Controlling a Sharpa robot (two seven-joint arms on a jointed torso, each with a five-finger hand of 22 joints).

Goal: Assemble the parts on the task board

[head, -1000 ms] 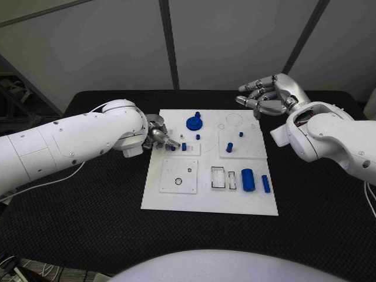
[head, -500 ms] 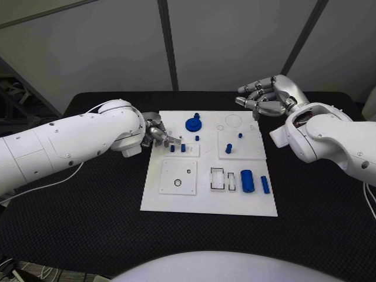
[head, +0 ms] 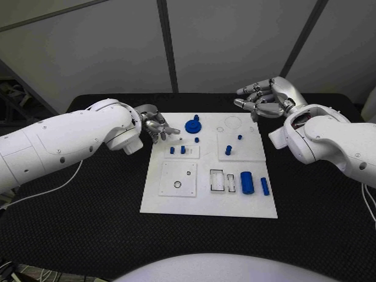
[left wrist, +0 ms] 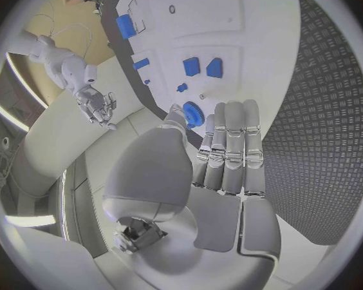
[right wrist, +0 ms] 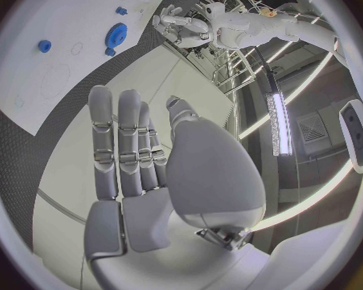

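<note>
Overhead, the task board (head: 209, 202) lies mid-desk (head: 86, 200), the left hand (head: 157, 127) at its far left corner and the right hand (head: 267, 97) beyond its far right corner. Both wrist views show straight, spread fingers holding nothing. A blue gear (left wrist: 193, 113) sits to one side of the left fingers (left wrist: 230, 145).

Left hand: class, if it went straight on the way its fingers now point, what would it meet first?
Probably the task board; it lies just below the left hand, though depth is unclear.
</note>
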